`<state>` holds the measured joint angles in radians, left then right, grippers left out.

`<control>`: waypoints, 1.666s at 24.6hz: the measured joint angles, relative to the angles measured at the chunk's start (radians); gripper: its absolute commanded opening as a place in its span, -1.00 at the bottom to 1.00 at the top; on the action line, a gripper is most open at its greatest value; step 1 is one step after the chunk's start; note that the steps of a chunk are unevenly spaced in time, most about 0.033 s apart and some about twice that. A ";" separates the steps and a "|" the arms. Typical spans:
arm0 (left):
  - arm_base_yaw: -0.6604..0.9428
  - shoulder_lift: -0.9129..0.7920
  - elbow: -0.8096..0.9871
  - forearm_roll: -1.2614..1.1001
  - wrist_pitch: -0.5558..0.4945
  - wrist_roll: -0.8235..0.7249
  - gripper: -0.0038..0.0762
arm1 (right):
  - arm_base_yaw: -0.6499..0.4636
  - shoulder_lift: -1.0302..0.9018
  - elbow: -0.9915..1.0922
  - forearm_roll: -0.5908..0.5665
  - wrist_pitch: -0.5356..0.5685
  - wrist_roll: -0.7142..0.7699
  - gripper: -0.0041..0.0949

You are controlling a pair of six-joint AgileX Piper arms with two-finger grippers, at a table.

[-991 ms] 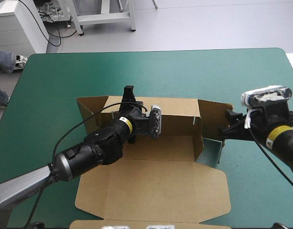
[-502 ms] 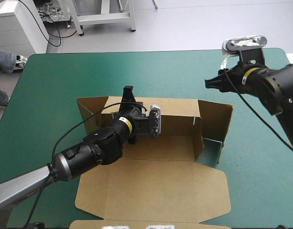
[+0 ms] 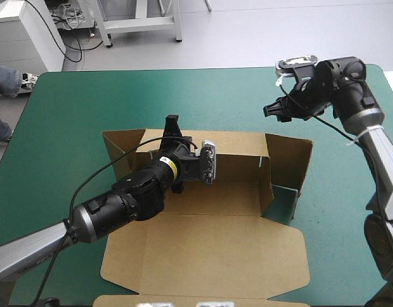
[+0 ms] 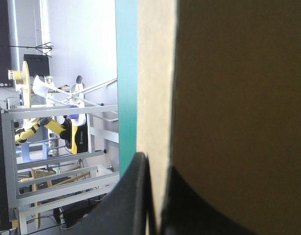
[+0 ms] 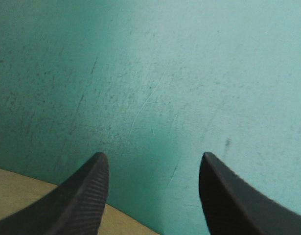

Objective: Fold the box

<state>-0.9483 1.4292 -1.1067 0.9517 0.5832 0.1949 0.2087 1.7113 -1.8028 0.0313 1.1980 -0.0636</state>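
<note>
Board is sitting wedged between the black fingers (image 4: 133, 196) of the left gripper (image 4: 155, 164): they are clenching the raised back wall (image 3: 238, 146) of the brown box (image 3: 209, 252), all but meeting with the sheet between them. The box is lying half-built on the teal-green cover (image 3: 81, 102), its lid flat toward the near edge (the right flap (image 3: 289, 157) is standing up at an angle). The right gripper (image 3: 268, 110) is hovering released, fingers well apart, over bare cover just beyond the box's far right corner, with a sliver of brown board showing beside one finger.
</note>
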 measured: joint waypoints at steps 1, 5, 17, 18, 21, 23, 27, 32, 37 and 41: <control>0.000 0.000 0.000 0.000 0.000 0.000 -0.92 | 0.000 0.031 0.000 0.016 0.000 -0.019 0.11; 0.000 0.000 0.000 0.000 -0.001 0.000 -0.92 | 0.000 0.066 0.000 0.057 0.000 -0.047 0.11; 0.001 -0.001 0.000 0.000 -0.005 0.000 -0.92 | -0.001 -0.169 0.298 0.141 -0.028 -0.127 0.11; 0.001 -0.001 0.000 0.000 -0.005 0.000 -0.92 | -0.001 -0.188 0.315 0.154 -0.034 -0.136 0.11; 0.001 -0.001 0.000 0.000 -0.006 0.000 -0.92 | -0.001 -0.238 0.379 0.178 -0.069 -0.161 0.11; 0.001 -0.001 0.000 0.000 -0.006 0.000 -0.92 | -0.001 -0.268 0.427 0.188 -0.098 -0.175 0.11; 0.001 -0.001 0.000 0.000 -0.006 0.000 -0.92 | -0.001 -0.340 0.539 0.235 -0.167 -0.223 0.11; 0.001 -0.001 0.000 0.000 -0.006 0.000 -0.92 | -0.001 -0.437 0.685 0.326 -0.253 -0.331 0.11; 0.001 -0.001 0.000 0.000 -0.005 0.000 -0.92 | -0.003 -0.496 0.783 0.416 -0.294 -0.468 0.11; 0.001 -0.001 0.000 0.000 -0.005 0.000 -0.92 | -0.003 -0.510 0.835 0.472 -0.300 -0.554 0.11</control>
<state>-0.9474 1.4285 -1.1067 0.9513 0.5784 0.1949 0.2057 1.2011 -0.9675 0.5037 0.8978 -0.6174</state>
